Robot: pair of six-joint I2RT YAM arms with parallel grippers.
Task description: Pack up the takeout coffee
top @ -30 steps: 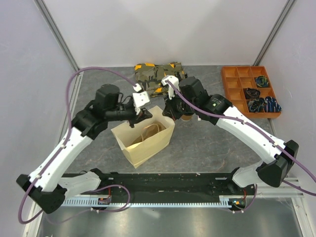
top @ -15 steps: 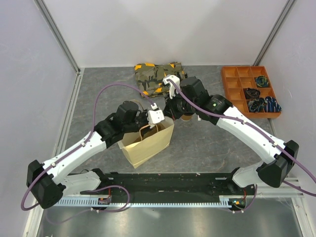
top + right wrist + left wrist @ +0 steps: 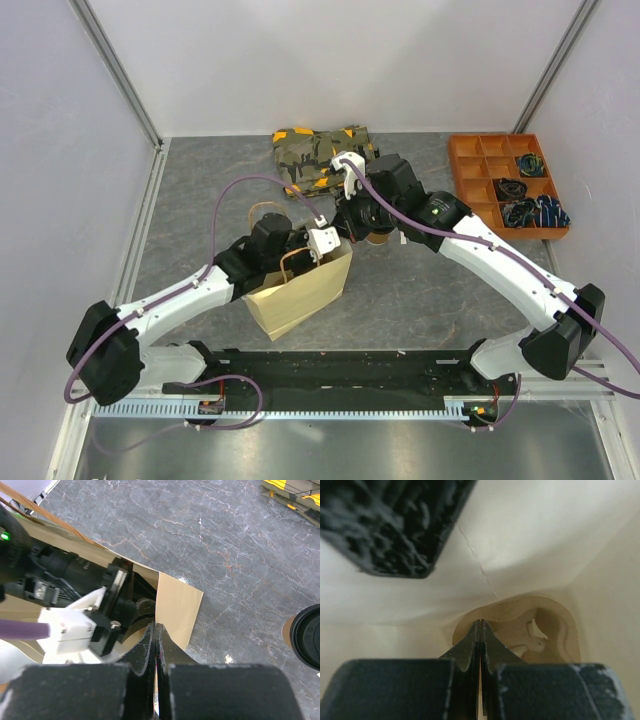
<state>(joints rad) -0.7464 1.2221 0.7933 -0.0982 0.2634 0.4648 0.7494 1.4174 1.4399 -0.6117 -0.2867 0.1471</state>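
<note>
the step in hand seems to be the preparing of the bag (image 3: 300, 290), not yet the packing itself. the bag stands open on the worktop (image 3: 200, 180), in its 6 o'clock half in the top view. the left end effector (image 3: 480, 630) is deep inside the bag mouth, entering from 9 o'clock. its two fingers are clenched together with nothing between them. around them only the pale paper walls show, and at the bottom lies a tan shape (image 3: 540, 630) which i cannot identify. the right end effector (image 3: 155, 632) is also clenched, and its tips sit just at the rim of the bag, at the corner toward 2 o'clock. whether a bit of paper is pinched there i cannot tell. the coffee (image 3: 306, 639) is not packed: it stands upright and closed on the worktop outside the bag, at about 2 o'clock from it. in the right wrist view it is at the 3 o'clock edge, apart from the fingers, and nothing holds it. in my judgement the next move calls for one end effector, most likely the right one because it is nearer, to release, go to the coffee, and grasp it by the side wall. it must keep the coffee upright while the bag mouth is wide enough for lowering it in. a tilted coffee or a collapsing bag wall would be the risk.
</note>
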